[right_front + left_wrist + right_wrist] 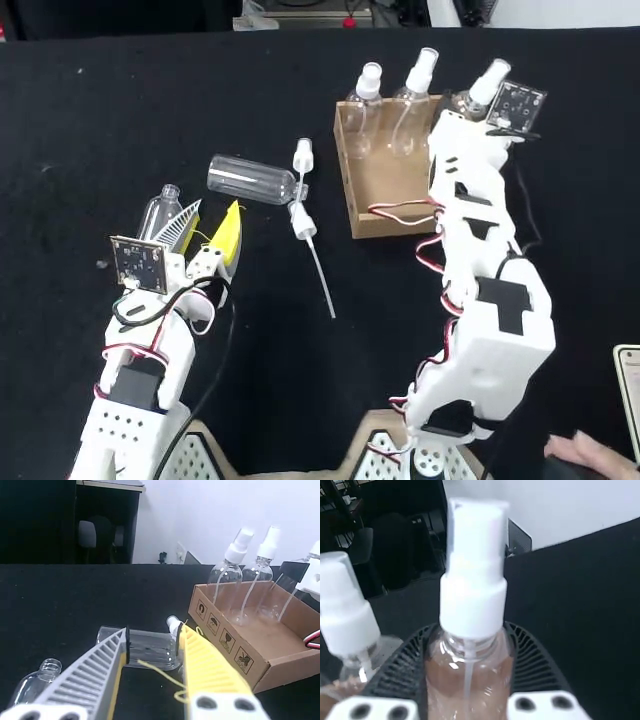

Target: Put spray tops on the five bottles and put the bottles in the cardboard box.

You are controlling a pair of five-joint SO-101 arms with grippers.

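My right fingers (532, 655) grip the capped bottle (470, 630) over the box (375, 180); I should lower it upright at its one o'clock corner; left fingers (95, 675) are part open.

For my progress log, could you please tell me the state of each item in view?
Two clear plastic bottles in brown cardboard box: capped, upright.
Third clear bottle: capped, gripped by right hand.
Two clear bottles on black table: uncapped.
Two white spray tops: loose on table.
Left hand: open, empty.
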